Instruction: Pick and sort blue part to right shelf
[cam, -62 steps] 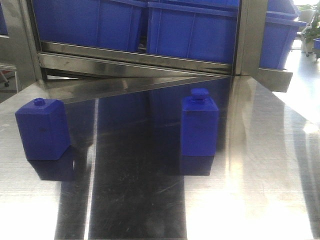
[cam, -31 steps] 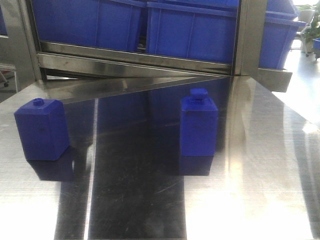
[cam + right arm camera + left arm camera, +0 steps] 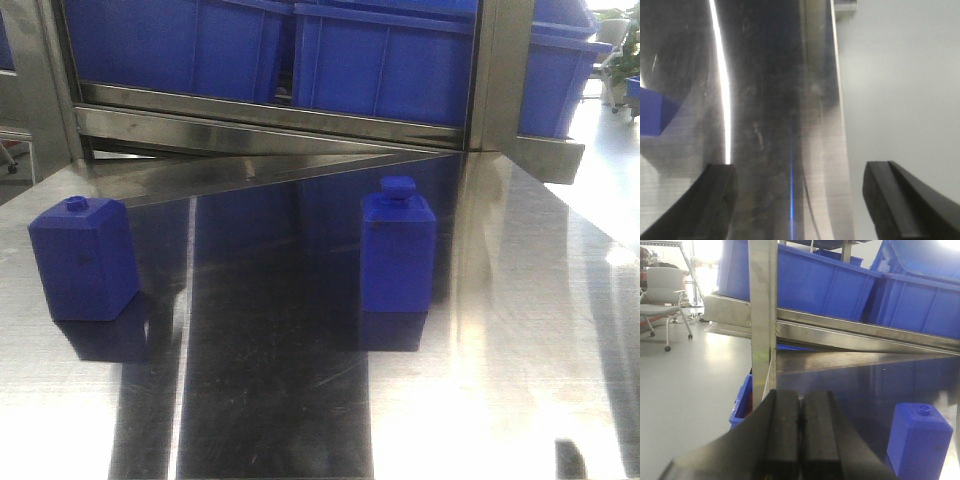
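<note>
Blue part [image 3: 398, 255] upright mid-frame on steel surface [image 3: 520, 330], untouched; right pincer [image 3: 800, 190] spread wide, empty; left pincer [image 3: 800, 425] pressed together. Tip: straddle narrow body below cap, skip squat block [image 3: 85, 262] at frame left.

The left jaws are two matte black rectangular pads [image 3: 782, 440] with flat faces, flaring into a black body at the frame's bottom. The right jaws are black blocky fingers [image 3: 900, 200] with bevelled edges, in the lower corners.
</note>
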